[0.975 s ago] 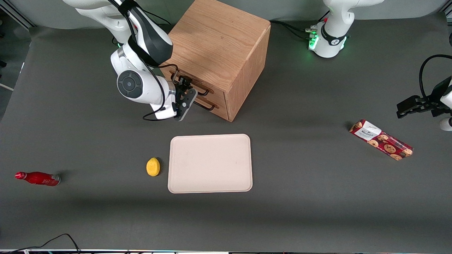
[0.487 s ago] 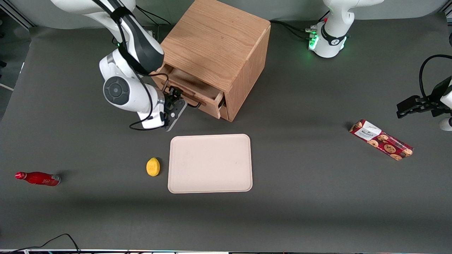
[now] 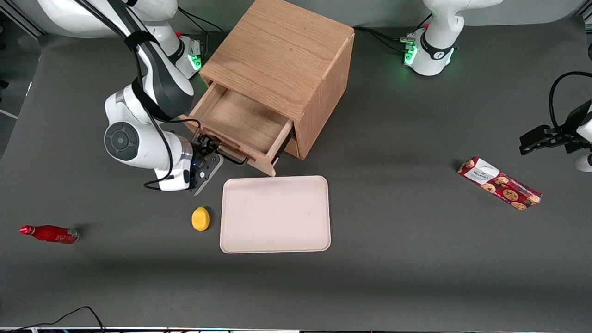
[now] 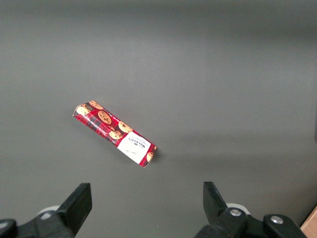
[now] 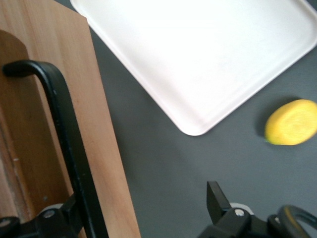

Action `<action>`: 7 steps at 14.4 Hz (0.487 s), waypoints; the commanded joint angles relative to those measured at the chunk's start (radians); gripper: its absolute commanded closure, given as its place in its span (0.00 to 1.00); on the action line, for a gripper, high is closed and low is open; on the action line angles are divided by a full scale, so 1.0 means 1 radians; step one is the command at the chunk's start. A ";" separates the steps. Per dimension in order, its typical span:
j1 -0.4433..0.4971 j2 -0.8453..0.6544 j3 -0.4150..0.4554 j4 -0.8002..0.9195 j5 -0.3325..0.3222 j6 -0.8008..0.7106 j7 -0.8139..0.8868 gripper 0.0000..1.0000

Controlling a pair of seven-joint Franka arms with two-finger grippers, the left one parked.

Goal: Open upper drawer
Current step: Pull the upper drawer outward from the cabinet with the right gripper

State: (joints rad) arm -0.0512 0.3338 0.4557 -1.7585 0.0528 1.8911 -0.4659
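The upper drawer point(image 3: 240, 120) stands well out of the oak cabinet point(image 3: 282, 51), its front reaching toward 7 o'clock on the table point(image 3: 393, 254), with 6 o'clock taken as toward the front camera. Its inside shows only bare wood. The end effector point(image 3: 206, 150) sits at the black handle point(image 3: 231, 158). Its fingers are spread wide, with the bar just beside one finger point(image 5: 69, 215) inside the gap.

A pale tray point(image 3: 275, 214) lies flat at 6 o'clock from the drawer front, near its corner, with only its bare surface showing. A lemon point(image 3: 200, 218) lies just beside the tray. A red bottle point(image 3: 48, 233) lies toward the working arm's end, and a cookie pack point(image 3: 499, 183) toward the parked arm's.
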 commanded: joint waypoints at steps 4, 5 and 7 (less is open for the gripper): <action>-0.030 0.071 0.000 0.126 -0.084 -0.014 -0.003 0.00; -0.036 0.079 -0.008 0.140 -0.084 -0.014 -0.017 0.00; -0.036 0.093 -0.020 0.171 -0.084 -0.021 -0.020 0.00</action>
State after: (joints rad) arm -0.0886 0.3870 0.4418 -1.6540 -0.0051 1.8888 -0.4722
